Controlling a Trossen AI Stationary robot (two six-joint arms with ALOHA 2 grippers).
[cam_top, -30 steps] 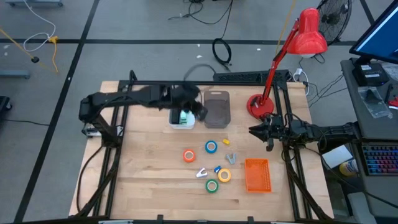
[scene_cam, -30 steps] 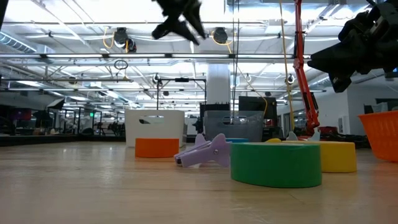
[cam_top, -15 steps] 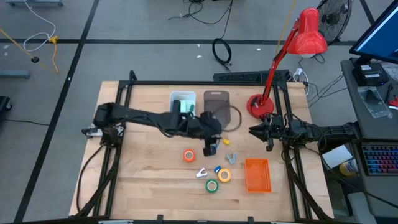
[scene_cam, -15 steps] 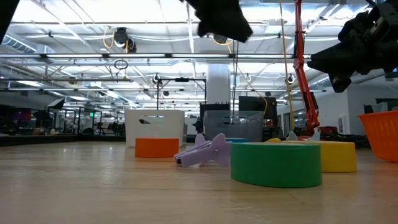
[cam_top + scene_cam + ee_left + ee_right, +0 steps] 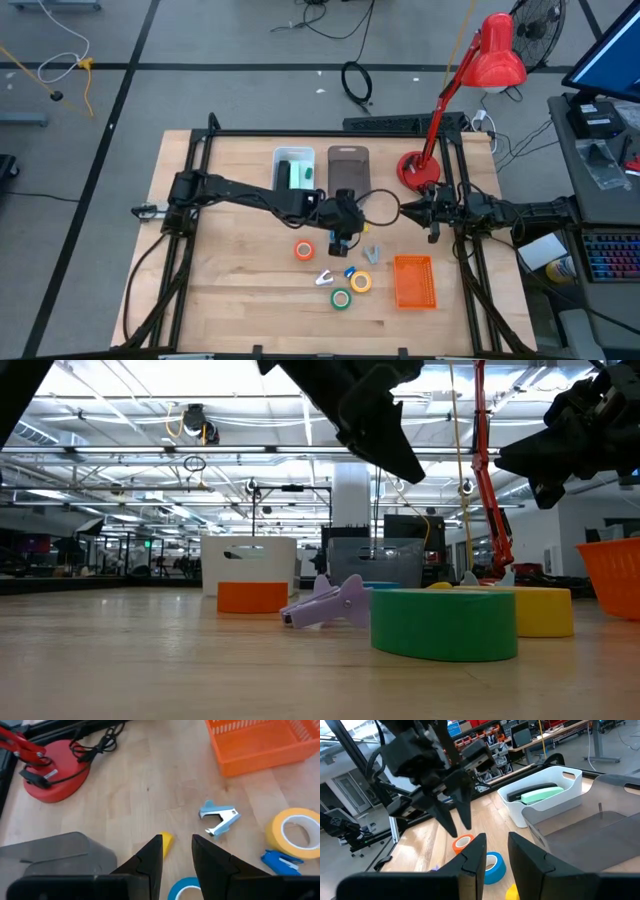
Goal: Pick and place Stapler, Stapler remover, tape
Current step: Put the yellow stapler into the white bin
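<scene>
Left gripper (image 5: 341, 240) hangs over the middle of the wooden table (image 5: 230, 290), above the blue tape roll (image 5: 184, 891). Its fingers (image 5: 150, 857) stand slightly apart with nothing between them. Right gripper (image 5: 408, 210) waits near the table's right side, close to the red lamp (image 5: 470, 90), fingers likewise a little parted and empty.

On the pale wood, the orange tape roll (image 5: 304, 250) lies just left of the left gripper. Yellow tape roll (image 5: 361, 283) and green tape roll (image 5: 341, 298) sit nearer the front edge, close together, with a pale purple staple remover (image 5: 324, 277) and a small blue stapler beside them. A light blue staple remover (image 5: 219, 818) rests between the blue roll and the orange basket (image 5: 414, 281). A small yellow piece (image 5: 166, 841) lies just beyond the left fingertips.

At the back, a white bin (image 5: 292, 168) holds a mint green stapler (image 5: 538, 794), and a smoky grey bin (image 5: 348, 168) stands right beside it. Black frame rails run along both sides of the table.

Seen from table height, the room behind is a wide workshop with bright ceiling lights, pipes and a white column (image 5: 351, 500). Cables trail over the grey floor (image 5: 90, 120).
</scene>
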